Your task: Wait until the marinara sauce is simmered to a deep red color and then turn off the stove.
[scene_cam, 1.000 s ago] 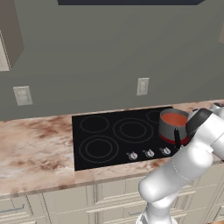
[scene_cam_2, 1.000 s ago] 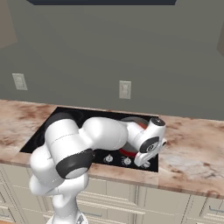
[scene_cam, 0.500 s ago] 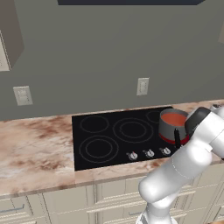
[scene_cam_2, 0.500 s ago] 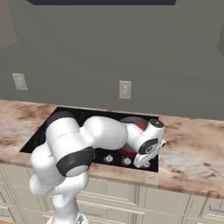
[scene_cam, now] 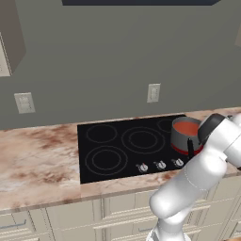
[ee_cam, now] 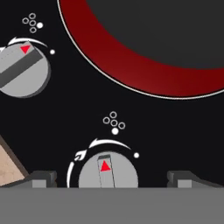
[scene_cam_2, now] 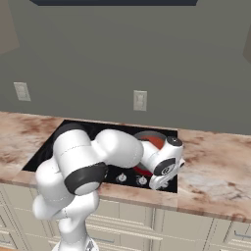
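Observation:
The stove (scene_cam: 117,153) is a black glass cooktop set in the marble counter. At its right end stands a grey saucepan (scene_cam: 184,138) filled with orange-red marinara sauce (scene_cam: 188,128). My arm bends down over the stove's front right corner. In the hand view my gripper (ee_cam: 111,177) is open, one fingertip (ee_cam: 41,177) on each side of a silver knob (ee_cam: 108,173) with a red marker. It hovers just over that knob, not touching it. Above the knob a burner ring (ee_cam: 131,72) glows red around the pan's dark base. In the right base view the gripper (scene_cam_2: 158,182) hangs beside the pan.
A second silver knob (ee_cam: 22,70) sits to the upper left in the hand view. More knobs (scene_cam: 142,167) line the stove's front edge. Marble counter (scene_cam: 37,160) runs to both sides. Wall outlets (scene_cam: 153,92) sit behind the stove, and a dark hood hangs above.

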{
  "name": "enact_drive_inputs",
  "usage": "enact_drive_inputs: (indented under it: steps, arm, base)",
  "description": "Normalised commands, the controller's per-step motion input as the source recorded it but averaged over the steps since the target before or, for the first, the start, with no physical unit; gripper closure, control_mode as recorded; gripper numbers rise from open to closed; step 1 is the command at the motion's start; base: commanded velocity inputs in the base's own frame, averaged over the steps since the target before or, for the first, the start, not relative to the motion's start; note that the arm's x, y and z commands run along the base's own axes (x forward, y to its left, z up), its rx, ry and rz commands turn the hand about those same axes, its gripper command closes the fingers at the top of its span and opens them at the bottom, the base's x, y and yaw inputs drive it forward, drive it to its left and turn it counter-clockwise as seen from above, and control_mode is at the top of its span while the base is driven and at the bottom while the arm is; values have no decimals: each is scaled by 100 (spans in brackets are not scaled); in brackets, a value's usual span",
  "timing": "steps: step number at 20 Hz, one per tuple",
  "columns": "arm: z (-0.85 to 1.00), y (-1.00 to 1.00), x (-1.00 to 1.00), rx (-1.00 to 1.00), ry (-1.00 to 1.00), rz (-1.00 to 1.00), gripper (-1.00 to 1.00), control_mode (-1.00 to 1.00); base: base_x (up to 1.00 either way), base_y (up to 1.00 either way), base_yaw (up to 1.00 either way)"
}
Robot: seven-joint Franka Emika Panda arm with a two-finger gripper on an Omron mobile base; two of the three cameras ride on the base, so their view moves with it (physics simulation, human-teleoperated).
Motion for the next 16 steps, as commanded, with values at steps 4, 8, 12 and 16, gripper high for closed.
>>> enact_drive_inputs:
  steps: [4, 8, 12, 16]
  arm:
    - [-13, 0, 0, 0, 0, 0, -100, -100]
    - [-13, 0, 0, 0, 0, 0, -100, -100]
    - [-8, 0, 0, 0, 0, 0, -100, -100]
    - [0, 0, 0, 0, 0, 0, -100, -100]
  base:
    - [0, 0, 0]
    - [0, 0, 0]
    - [0, 0, 0]
    - [0, 0, 0]
